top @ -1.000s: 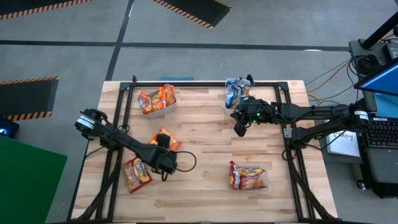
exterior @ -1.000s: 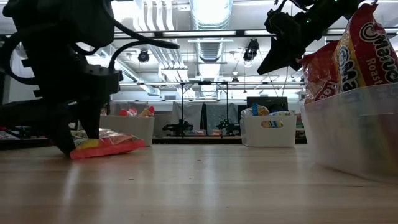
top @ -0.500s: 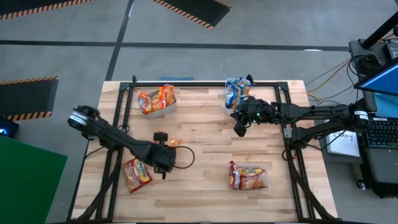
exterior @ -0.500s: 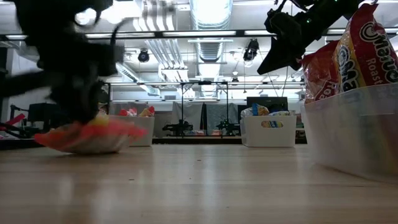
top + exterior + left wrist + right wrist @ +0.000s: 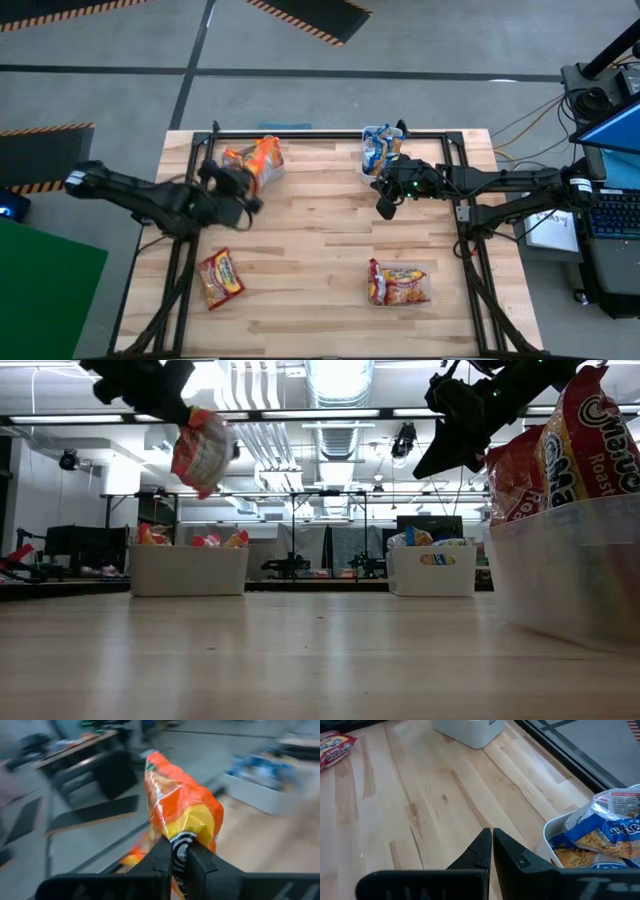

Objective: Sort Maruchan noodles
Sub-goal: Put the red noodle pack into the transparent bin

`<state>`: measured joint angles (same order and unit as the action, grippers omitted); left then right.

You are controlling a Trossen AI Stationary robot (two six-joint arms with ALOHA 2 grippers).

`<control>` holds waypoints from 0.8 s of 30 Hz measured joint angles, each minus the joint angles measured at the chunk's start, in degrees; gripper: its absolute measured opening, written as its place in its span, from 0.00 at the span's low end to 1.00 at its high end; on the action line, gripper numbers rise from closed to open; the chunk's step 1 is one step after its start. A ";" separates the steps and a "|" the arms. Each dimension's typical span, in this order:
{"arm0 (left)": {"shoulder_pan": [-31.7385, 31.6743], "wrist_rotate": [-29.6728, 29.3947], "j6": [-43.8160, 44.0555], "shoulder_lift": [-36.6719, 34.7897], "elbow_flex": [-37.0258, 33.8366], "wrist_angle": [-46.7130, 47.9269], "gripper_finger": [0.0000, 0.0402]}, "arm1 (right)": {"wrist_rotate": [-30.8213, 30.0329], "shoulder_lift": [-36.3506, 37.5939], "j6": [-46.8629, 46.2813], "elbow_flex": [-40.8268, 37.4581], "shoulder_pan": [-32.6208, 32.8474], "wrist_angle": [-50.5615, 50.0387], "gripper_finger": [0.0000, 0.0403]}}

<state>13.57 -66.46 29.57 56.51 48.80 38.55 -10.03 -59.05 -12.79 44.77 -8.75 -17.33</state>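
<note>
"Maruchan" and "Roast" on red packet (image 5: 575, 435).

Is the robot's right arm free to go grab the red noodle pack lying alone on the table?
Probably yes. The right tool is shut and holds nothing, and only bare wood lies between it and that red noodle pack. It lies far across the table, though, nearer the left arm.

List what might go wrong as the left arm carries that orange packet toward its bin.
1. The left gripper pinches only the bottom edge of the orange noodle packet, which hangs high above the table; it may slip out.
2. The bin of orange packets already looks heaped, so the packet might slide off onto the table.
</note>
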 joint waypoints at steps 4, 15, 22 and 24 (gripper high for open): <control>-8.30 -1.38 0.00 -3.73 -2.15 -0.10 0.01 | 0.00 0.00 0.35 0.00 0.00 0.08 0.02; -25.79 6.94 -14.60 -4.78 -11.51 -20.33 0.01 | -0.02 0.00 0.81 0.00 0.00 0.08 0.02; -31.77 10.22 -16.71 -3.41 -18.23 -29.93 0.01 | -0.02 0.00 0.83 0.00 0.00 0.08 0.02; -32.32 11.49 -18.61 -3.11 -20.11 -33.74 0.01 | -0.02 0.00 0.92 0.00 0.00 0.08 0.02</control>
<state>-18.76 -54.97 10.96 53.40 28.69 4.81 -10.04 -59.05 -11.87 44.77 -8.75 -17.26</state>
